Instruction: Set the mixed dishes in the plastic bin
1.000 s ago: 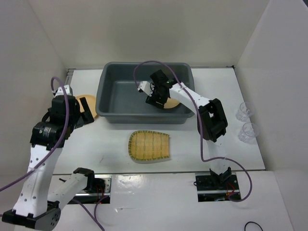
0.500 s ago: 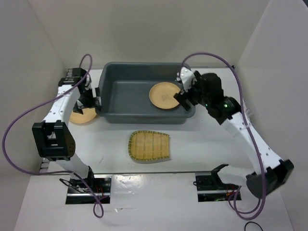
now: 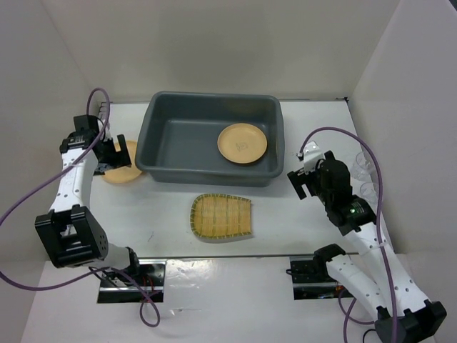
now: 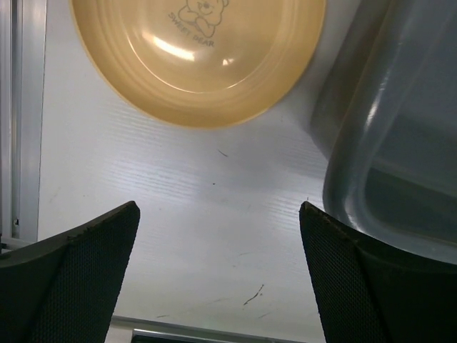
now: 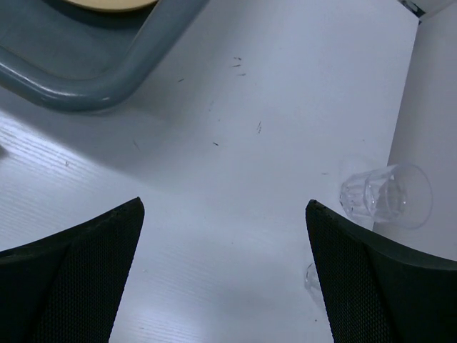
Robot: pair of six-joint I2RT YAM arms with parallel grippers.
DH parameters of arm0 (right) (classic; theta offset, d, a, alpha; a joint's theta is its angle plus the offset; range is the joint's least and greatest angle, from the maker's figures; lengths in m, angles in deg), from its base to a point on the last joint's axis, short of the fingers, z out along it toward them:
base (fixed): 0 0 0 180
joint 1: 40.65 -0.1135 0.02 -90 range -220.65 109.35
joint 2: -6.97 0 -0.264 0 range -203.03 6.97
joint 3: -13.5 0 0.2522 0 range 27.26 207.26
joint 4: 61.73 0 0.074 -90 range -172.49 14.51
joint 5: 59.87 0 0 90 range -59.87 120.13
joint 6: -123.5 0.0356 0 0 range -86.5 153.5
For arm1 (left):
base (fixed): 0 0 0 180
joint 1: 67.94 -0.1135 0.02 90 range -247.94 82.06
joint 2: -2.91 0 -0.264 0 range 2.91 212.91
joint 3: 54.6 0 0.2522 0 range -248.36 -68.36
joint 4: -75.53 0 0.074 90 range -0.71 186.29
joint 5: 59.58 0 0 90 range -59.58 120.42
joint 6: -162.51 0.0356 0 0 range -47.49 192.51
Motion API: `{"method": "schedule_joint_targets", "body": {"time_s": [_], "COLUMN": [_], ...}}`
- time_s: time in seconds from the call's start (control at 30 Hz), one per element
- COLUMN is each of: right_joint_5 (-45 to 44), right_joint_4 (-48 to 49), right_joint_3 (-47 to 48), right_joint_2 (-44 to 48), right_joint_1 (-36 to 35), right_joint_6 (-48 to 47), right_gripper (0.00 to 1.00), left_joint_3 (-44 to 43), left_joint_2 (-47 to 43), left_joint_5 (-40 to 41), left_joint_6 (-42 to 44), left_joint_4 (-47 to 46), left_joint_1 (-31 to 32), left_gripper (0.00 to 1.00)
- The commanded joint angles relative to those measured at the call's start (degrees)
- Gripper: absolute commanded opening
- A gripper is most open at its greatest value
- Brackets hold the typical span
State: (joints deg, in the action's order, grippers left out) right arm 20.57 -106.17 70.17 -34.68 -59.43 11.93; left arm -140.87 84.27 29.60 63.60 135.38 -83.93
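top external: plate [image 3: 243, 143] inside bin [image 3: 163, 145]

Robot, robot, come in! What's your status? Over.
Left gripper, right gripper open, empty. One plate in the bin. Second plate, fan dish, glass cups outside it. Nothing blocking.

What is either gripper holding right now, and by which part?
Nothing. The left gripper is open and empty near the orange plate; the right gripper is open and empty near a glass cup.

Both jaws wide (nothing held)
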Motion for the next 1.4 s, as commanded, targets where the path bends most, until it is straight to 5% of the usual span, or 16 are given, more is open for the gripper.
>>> {"method": "schedule_joint_targets", "body": {"time_s": [0.0,0.17,0.4,1.37], "right_joint_5": [-3.3,-2.7,-2.7,-2.1], "right_joint_4": [3.5,3.5,3.5,3.5], "right_joint_3": [-1.3,-1.3,-1.9,-1.9], "right_joint_2": [0.8,0.8,1.3,-0.3], "right_joint_1": [0.2,0.2,0.2,1.8], "right_joint_6": [2.2,2.2,2.2,1.7], "right_gripper": [0.98,0.98,0.98,0.98], "left_joint_3": [1.8,1.9,2.6,1.2], "left_joint_2": [0.0,9.2,18.8,17.9], "left_joint_5": [1.7,5.6,-2.6,-8.4], "left_joint_6": [0.6,-3.0,-7.0,-34.7], "left_joint_4": [-2.8,-1.3,-3.0,-13.2], "left_joint_1": [-0.1,-1.6,-9.5,-14.0], "left_gripper": [0.99,0.96,0.96,1.0]}}
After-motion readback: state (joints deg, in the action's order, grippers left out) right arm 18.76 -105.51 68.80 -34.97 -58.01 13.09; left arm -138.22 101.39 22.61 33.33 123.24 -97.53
